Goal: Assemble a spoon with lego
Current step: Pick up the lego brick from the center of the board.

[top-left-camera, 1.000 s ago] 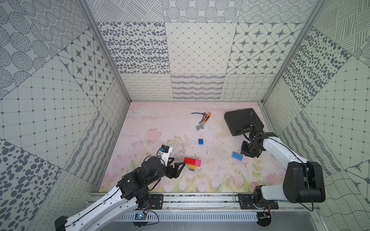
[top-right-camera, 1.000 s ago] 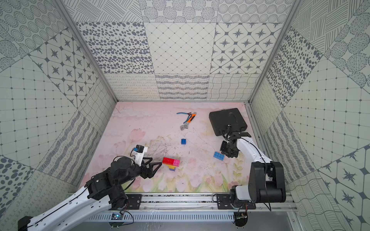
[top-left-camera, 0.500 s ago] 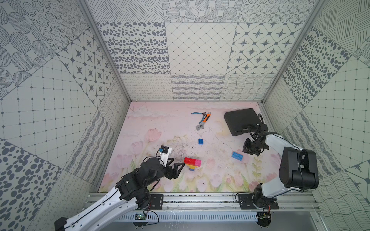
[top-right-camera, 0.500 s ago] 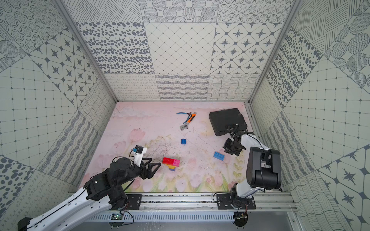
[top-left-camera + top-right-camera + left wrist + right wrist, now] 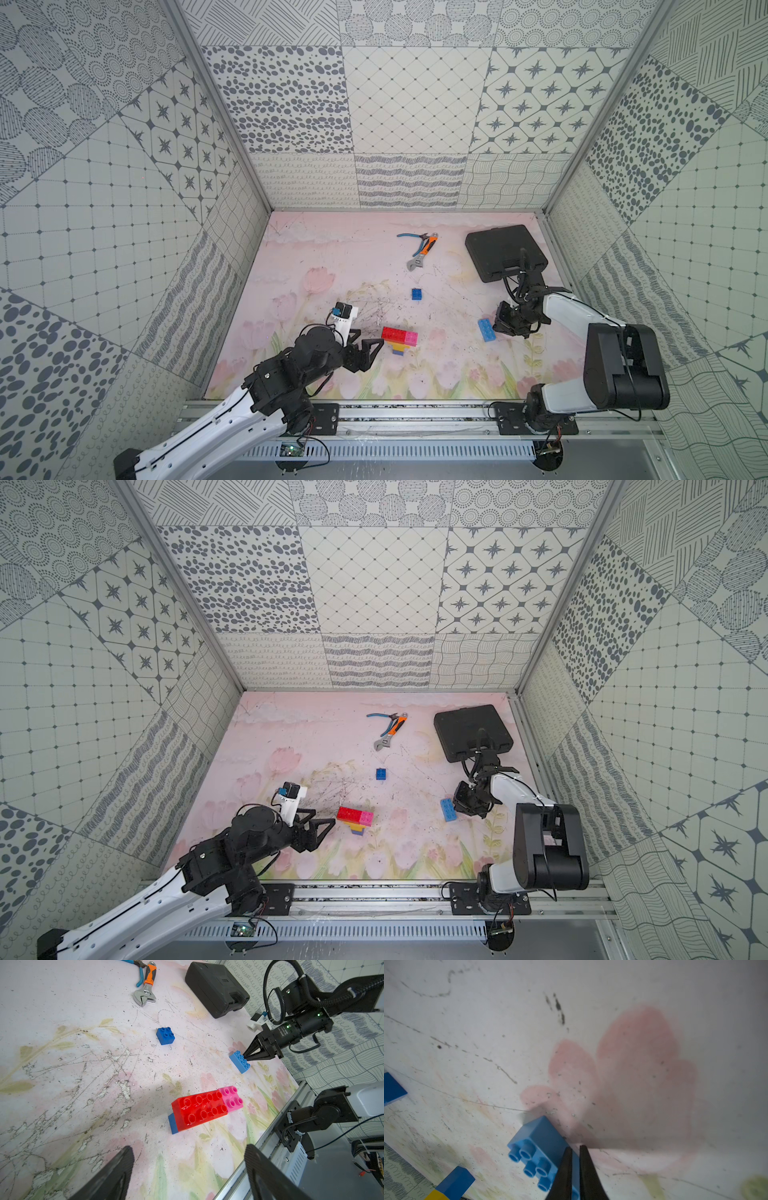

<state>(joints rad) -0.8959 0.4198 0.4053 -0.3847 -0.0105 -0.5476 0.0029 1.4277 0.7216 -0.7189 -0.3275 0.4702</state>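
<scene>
Blue oblong brick [image 5: 537,1142] at tip of closed right tool [image 5: 575,1147].

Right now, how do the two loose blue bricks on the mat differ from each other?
The dark blue brick is square with four studs; the light blue brick is oblong with more. The dark blue brick lies alone; the light blue brick has the tips of the shut right gripper at its edge. Both sit studs up on the mat.
</scene>
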